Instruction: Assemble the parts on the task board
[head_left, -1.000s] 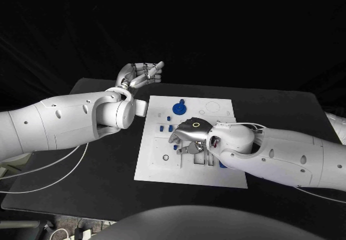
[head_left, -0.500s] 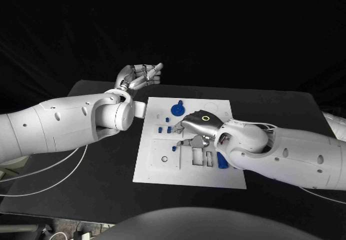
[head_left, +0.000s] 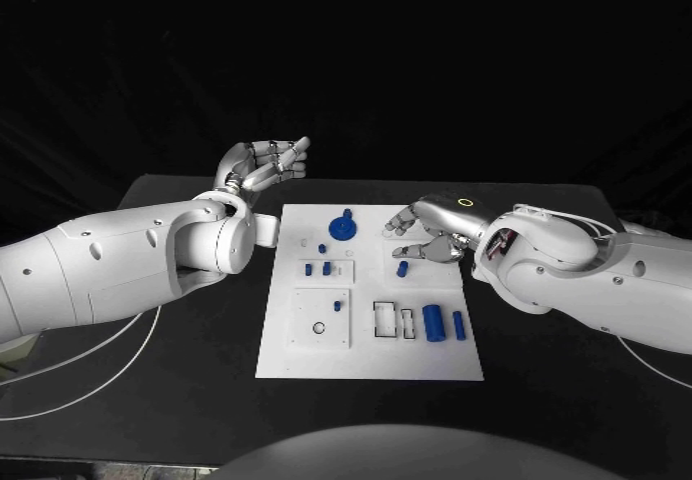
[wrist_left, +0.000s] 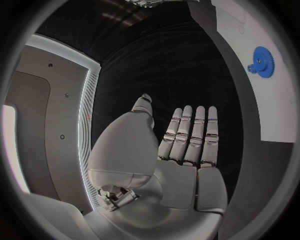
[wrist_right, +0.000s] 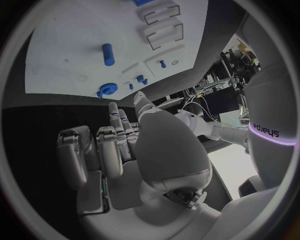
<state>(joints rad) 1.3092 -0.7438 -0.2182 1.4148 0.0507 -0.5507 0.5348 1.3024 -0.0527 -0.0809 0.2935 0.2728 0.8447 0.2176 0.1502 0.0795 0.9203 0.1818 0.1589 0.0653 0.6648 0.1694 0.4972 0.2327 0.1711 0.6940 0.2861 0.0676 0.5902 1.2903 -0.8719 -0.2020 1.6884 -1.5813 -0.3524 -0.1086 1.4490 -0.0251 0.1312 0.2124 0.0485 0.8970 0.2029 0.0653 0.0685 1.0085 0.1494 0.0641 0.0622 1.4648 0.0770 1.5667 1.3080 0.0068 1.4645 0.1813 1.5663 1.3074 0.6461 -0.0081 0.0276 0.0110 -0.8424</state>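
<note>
A robotics lab: black-draped worktop (head_left: 173, 390) across the frame, white task board (head_left: 368, 360) at centre, loose cables (head_left: 87, 345) lower left.

Task board (head_left: 368, 355): far right corner hidden beneath right hand (head_left: 430, 226) | small parts (head_left: 326, 268): blue pegs and cylinders, a blue gear

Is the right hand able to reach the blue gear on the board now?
Probably yes: the right hand is open over the task board's far edge, and nothing lies between it and the blue gear.

White task board (head_left: 433, 365) flat mid-table; blue parts (head_left: 431, 322) scattered on it.
</note>
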